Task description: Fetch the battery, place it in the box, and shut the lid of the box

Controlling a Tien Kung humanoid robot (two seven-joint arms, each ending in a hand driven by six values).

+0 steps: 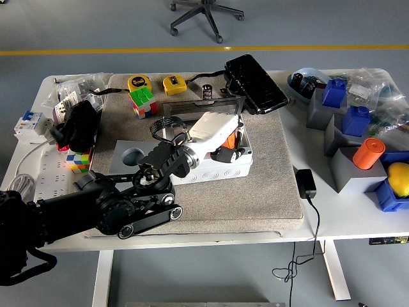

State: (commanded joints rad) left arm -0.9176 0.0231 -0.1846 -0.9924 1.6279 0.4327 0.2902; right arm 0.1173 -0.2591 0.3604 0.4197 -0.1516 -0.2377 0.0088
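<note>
We cannot tell our left hand's (220, 137) fingers inside the box (211, 167); its stiff lid (195, 110) needs edge-pushing.

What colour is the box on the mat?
White, seen in the head view.

White box (211, 167) on the grey mat (268, 185), an orange-and-black piece (229, 144) showing inside it. The left hand (211, 131) is white on a black arm. Two yellow tape measures (138, 83), multicoloured puzzle cubes (142, 102) in red, green, yellow. On the white table (358, 217), blue blocks (333, 93), an orange cylinder (369, 153), a yellow ball (399, 178).
</note>
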